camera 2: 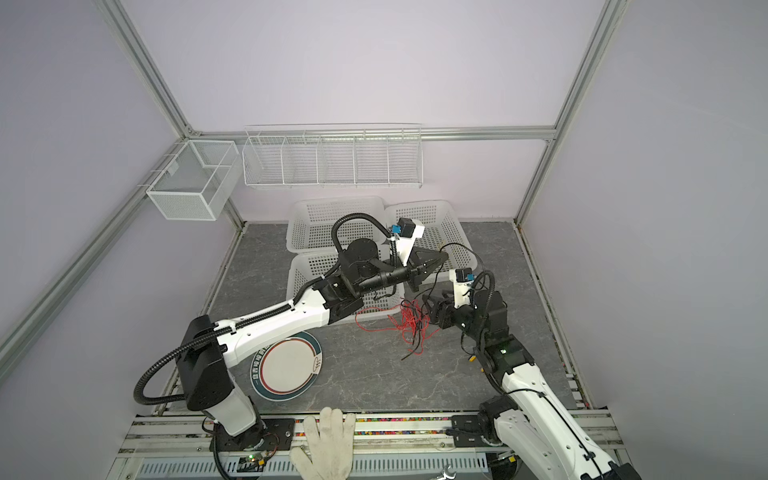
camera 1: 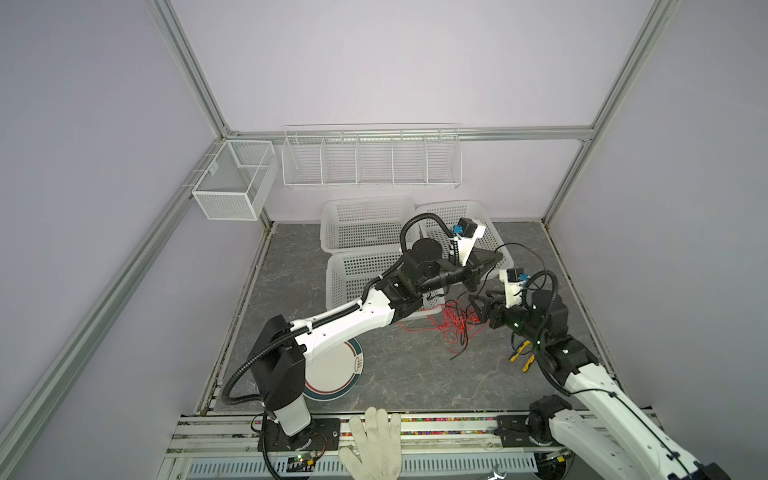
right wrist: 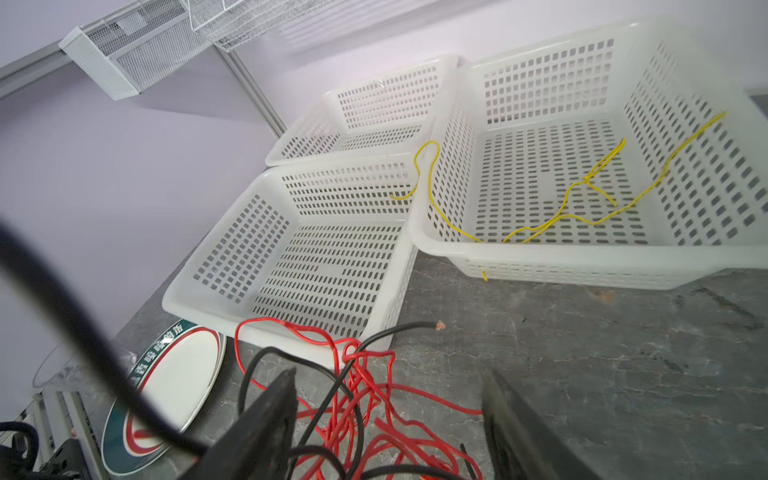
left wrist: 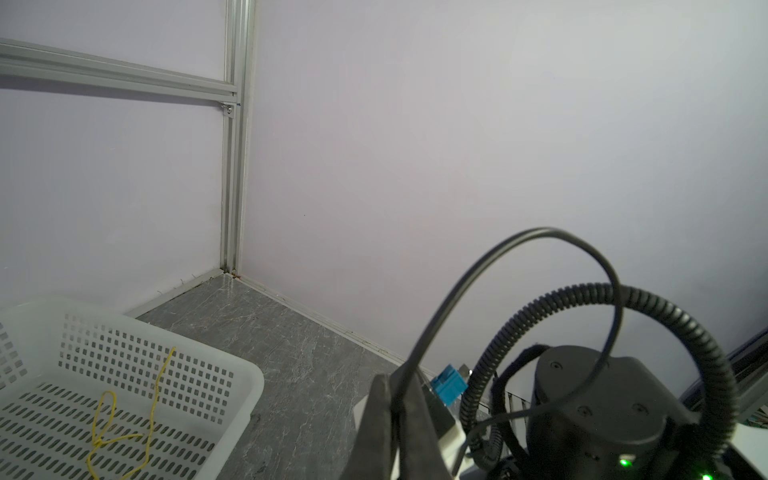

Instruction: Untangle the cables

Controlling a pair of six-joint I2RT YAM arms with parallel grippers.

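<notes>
My left end effector [left wrist: 397, 415] is clamped shut on a thin black cable [left wrist: 540, 231], which rises from between its fingers in a tall loop. In both top views this end effector [camera 1: 496, 261] hangs right of centre, over the lower right corner of the rightmost white perforated plastic basket [right wrist: 582, 255]. My right end effector [right wrist: 388, 374] stands wide open, its two fingers straddling a tangle without pinching anything. That tangle is mostly thin red cable [right wrist: 365, 353] with several black strands [right wrist: 399, 329] threaded through it. Whether those strands belong to the cable my left end effector holds, I cannot tell. In the top views the red cable [camera 1: 453, 324] lies just right of centre on the grey marbled desk [camera 1: 415, 374], just beside the lower right corner of the nearest basket [camera 1: 353, 259]. The right end effector [camera 1: 478, 309] is at the tangle's right edge. A thin yellow cable [right wrist: 561, 216] lies apart from the tangle on the floor of the rightmost basket, with one loop draped over the rim into the nearest basket. A third such basket [camera 1: 365, 220] sits above the nearest one, against the back wall. At lower left of centre a round white plate with a green and red rim [camera 1: 336, 374] lies on the desk, partly under my left arm. At the bottom edge a white glove [camera 1: 374, 444] rests on the front rail.
</notes>
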